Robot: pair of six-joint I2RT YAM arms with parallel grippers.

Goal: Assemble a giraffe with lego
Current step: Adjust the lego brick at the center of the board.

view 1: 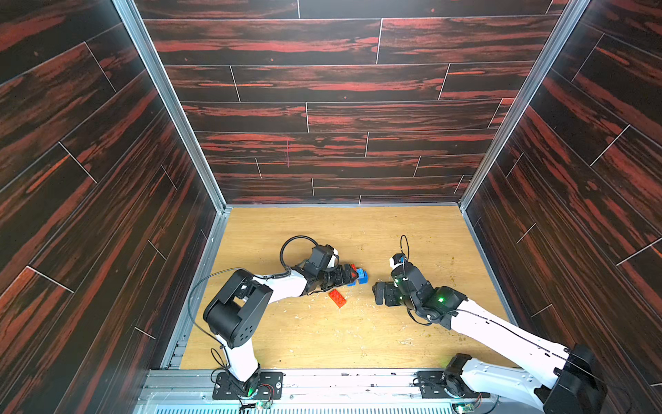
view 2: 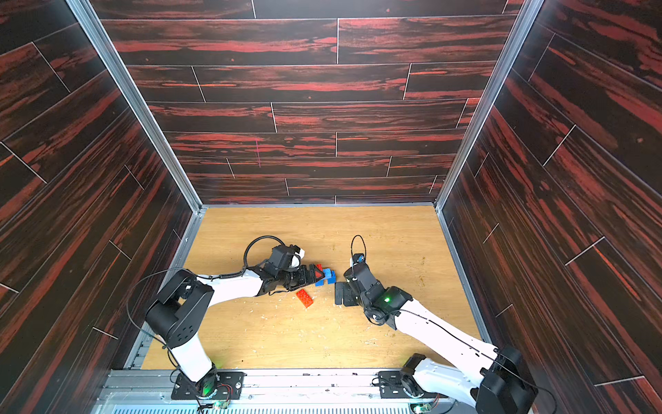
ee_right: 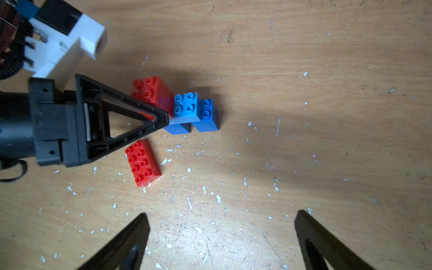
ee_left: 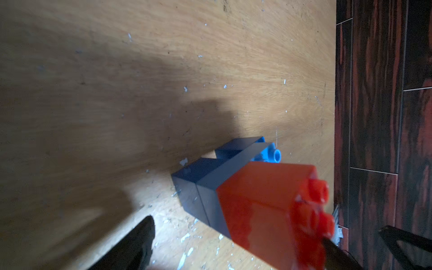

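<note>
1. Closest sat the left gripper, jaws spread wide. The small red brick stood between them, hard by one jaw and well apart from the other, so it was not pinched.
2. That brick sat on one end of the giraffe, whose light blue body lay across two dark blue legs. It stood upright on the table and reached out ahead of the left jaws.
3. The step looked like gripping or seating the small red brick. Done well, the jaws would centre on it, close squarely on its flat sides and press straight down, so the legs neither skidded nor tipped.
4. The long red brick lay flat and loose, studs up, just outside the left jaws.
5. The right gripper hung with jaws spread and empty, bare table between them. The giraffe stood ahead of them, apart, and I judged this gripper free to brace the far leg.
6. No container showed; every brick rested on the bare table.
</note>
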